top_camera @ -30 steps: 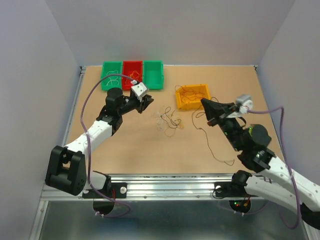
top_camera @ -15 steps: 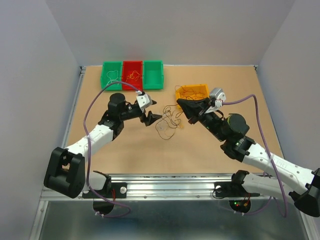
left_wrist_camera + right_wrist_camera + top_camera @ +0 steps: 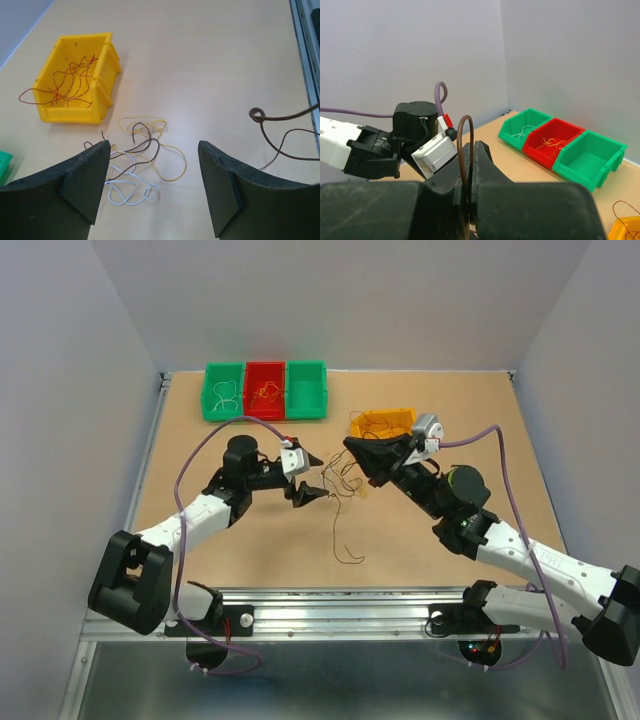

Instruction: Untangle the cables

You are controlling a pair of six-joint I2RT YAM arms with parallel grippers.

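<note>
Jaws of the left gripper [image 3: 309,478] stand released and wide apart, grasping nothing. Jaws of the right gripper [image 3: 350,446] are clenched on a brown cable [image 3: 465,145].

1. Brown cable: thin, round, flexible. In the right wrist view it rises above the fingertips as a narrow arched loop. In the top view its long axis runs from the right gripper toward the near table edge, ending in a small hook on the table [image 3: 450,400]. The left wrist view shows a small knot in it.
2. Tangle [image 3: 137,165]: white, yellow and dark hair-thin strands in loose overlapping loops, lying flat between the two grippers and just beyond the left fingers [image 3: 85,185].
3. Yellow bin [image 3: 111,70]: open-topped plastic, behind the tangle; it holds curled reddish-brown wires, and one end hangs over its rim.
4. Far row: green bin [image 3: 222,376] with white strands, red bin [image 3: 265,367] with orange-yellow strands, second green bin [image 3: 306,367]. All three touch side by side.
</note>
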